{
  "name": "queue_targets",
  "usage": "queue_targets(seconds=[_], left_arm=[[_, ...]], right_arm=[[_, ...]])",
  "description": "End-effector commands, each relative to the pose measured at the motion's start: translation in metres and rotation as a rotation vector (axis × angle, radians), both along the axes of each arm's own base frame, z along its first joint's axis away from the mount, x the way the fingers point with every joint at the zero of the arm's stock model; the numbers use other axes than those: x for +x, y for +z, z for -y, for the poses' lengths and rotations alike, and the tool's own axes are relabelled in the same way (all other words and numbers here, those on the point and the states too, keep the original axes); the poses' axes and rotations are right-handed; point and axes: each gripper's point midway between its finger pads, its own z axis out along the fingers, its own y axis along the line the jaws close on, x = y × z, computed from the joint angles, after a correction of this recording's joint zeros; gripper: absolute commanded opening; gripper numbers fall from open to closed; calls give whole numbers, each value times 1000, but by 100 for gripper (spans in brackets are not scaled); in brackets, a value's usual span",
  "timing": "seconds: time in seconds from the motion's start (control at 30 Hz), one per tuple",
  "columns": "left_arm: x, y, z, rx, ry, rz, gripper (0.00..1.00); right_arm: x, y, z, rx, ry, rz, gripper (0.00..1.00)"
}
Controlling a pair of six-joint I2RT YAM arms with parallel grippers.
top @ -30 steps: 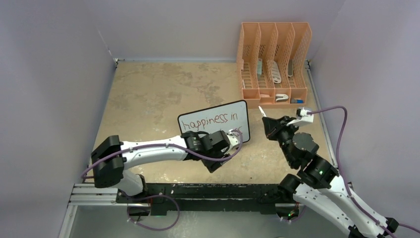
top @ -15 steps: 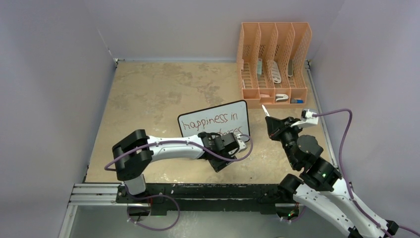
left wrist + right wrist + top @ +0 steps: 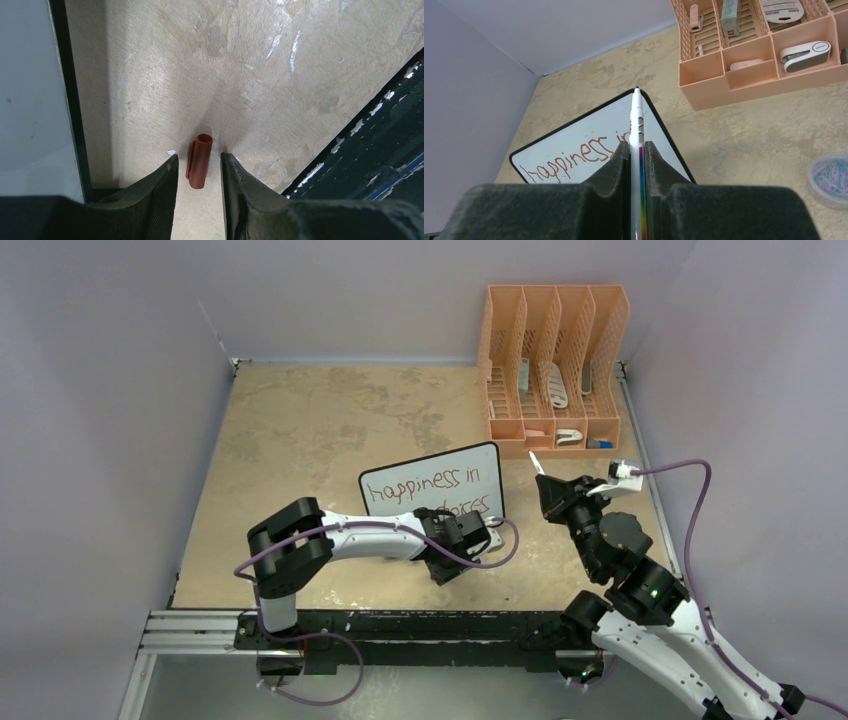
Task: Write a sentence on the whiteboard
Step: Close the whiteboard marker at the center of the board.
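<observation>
We judge sentence (image 3: 432,490) finished: right gripper (image 3: 636,150) clamps marker (image 3: 636,115); left gripper (image 3: 198,156) straddles red cap (image 3: 199,167), unpinched, whiteboard (image 3: 30,100) at nine o'clock. Next: pinch.

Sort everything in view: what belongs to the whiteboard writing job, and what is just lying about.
Job: whiteboard, sentence, marker in the right gripper, red cap at the left gripper.
Lying about: orange organizer, stapler, paper clip tub.

The whiteboard (image 3: 485,462), white, black-framed and round-cornered, lies flat near the centre, slightly skewed. The sentence (image 3: 420,487), red-brown, runs in two lines: "happiness in" above, the lower line partly hidden.
</observation>
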Motion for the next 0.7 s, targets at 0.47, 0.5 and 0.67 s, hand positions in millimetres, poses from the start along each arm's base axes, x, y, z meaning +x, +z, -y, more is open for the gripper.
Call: queue_targets(seconds=[0.47,0.5,0.67], left_arm=[[-9,-17,-6,51,-40,-74,23],[-10,-17,-8,57,-39,-73,21],[-8,-5,-5,25,-29,-55,13]], right_arm=[[2,12,5,21,-32,34,0],[2,12,5,21,-32,34,0],[3,13,5,24,-32,40,0]])
